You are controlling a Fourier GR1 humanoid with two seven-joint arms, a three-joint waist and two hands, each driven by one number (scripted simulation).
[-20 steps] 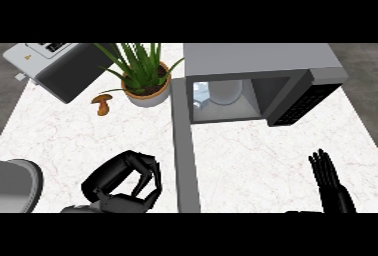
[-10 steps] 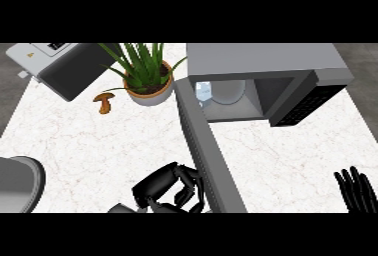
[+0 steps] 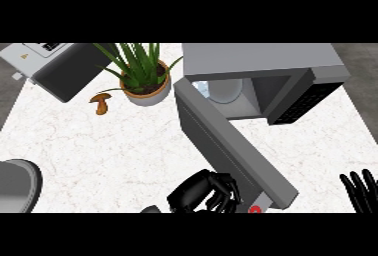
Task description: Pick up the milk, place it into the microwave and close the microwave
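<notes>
Head view, looking down on a white marble counter (image 3: 111,150). Grey microwave (image 3: 262,62) at top right, w/ milk (image 3: 221,91) standing inside. Its door (image 3: 232,150) hangs partly open, angled diagonally twd the viewer. Left hand (image 3: 201,194), fingers curled, holding nothing, touches the door's outer face nr its free end. Right hand (image 3: 362,192) at lower right edge, fingers straight, up. Potted plant (image 3: 144,75), toaster (image 3: 52,65), mushroom (image 3: 101,101) at top left.
</notes>
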